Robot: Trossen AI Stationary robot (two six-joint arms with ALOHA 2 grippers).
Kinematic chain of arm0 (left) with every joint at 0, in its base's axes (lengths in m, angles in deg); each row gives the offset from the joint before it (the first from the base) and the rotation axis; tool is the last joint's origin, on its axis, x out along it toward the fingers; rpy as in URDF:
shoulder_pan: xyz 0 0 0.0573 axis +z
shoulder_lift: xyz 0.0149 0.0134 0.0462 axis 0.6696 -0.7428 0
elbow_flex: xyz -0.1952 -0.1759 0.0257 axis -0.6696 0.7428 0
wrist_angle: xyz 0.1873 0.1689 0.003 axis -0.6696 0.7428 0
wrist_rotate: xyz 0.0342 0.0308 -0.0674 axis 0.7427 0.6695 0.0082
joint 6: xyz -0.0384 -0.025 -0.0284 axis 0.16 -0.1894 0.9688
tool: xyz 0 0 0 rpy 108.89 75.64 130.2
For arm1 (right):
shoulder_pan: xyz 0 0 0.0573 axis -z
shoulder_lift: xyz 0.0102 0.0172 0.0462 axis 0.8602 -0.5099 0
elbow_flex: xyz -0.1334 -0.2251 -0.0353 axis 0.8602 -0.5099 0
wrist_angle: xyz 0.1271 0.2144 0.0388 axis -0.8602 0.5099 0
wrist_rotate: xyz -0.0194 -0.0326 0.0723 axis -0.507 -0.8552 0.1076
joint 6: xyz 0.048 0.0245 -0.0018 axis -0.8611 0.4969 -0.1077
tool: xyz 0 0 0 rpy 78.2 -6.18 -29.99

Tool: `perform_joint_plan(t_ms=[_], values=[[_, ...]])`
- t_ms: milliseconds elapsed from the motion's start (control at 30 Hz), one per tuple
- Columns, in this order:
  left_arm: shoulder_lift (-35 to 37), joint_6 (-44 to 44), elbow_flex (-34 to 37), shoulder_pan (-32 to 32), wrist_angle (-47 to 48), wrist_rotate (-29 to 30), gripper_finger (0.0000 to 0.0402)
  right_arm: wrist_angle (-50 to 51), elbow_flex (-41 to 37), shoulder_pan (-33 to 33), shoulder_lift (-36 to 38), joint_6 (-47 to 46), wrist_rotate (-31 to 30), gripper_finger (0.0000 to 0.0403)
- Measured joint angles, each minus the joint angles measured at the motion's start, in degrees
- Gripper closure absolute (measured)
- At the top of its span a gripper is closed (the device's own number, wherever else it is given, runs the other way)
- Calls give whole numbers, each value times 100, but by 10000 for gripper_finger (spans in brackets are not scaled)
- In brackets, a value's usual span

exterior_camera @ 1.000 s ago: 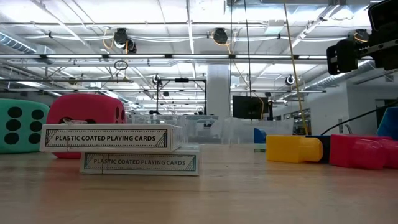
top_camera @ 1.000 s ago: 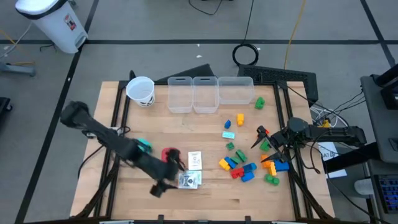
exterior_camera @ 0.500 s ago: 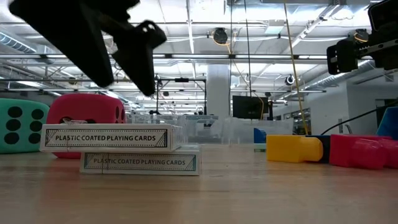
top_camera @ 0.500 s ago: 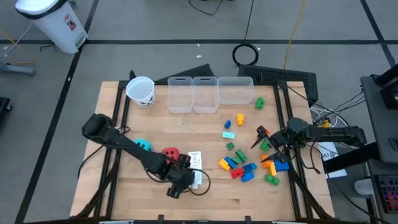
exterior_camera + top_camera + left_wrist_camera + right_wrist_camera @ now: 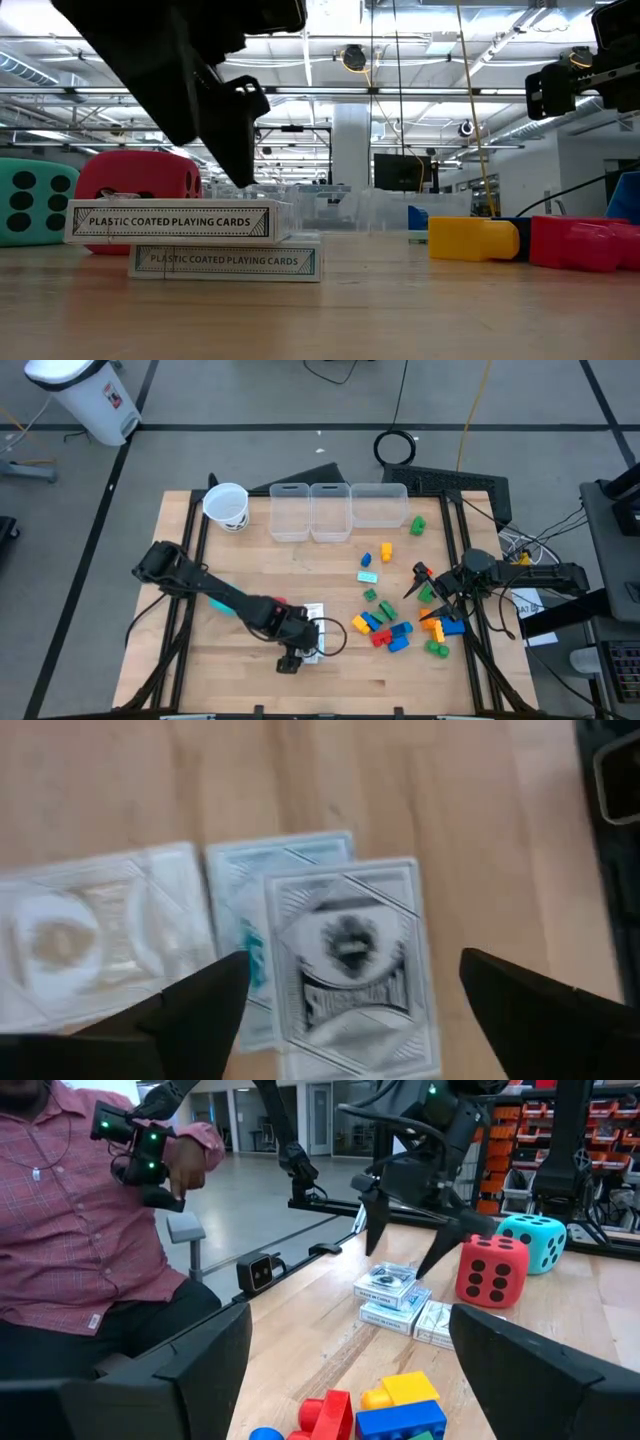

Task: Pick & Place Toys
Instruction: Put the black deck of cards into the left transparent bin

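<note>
Stacked card packs [image 5: 345,955] lying on the table [image 5: 230,660] just beside the red die [image 5: 138,178], not yet picked. Reaching for the top pack now, by the look of it. Left gripper [image 5: 345,1005] poised above, fingers spread wide, grasping nothing. Next: lower, straddle, close. Right gripper [image 5: 418,582] waiting spread and empty near the bricks [image 5: 385,630].

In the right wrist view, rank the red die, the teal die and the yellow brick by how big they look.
1. Red die, largest.
2. Teal die, slightly smaller, though it sits farther off, so the two may match.
3. Yellow brick, smallest despite being nearest the camera.
</note>
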Motion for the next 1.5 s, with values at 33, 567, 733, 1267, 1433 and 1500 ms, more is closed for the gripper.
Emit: perform_joint_plan(t_ms=[33,567,733,1267,1433,1500], values=[[0,10,0,-19,36,-8,23,-1,0,-1,0,0,0,89],[-416,340,22,-505,-29,1239,15,-4,0,0,2,2,0,88],[-679,267,8,-563,-46,1531,20,-4,1,-1,2,2,0,88],[-702,-272,17,-823,-64,1721,166,-4,0,-1,2,0,0,89],[-721,-411,-251,-895,170,1652,256,-4,0,0,2,0,0,88],[-724,-479,-422,-905,354,1619,293,-4,-1,-2,2,1,0,88]])
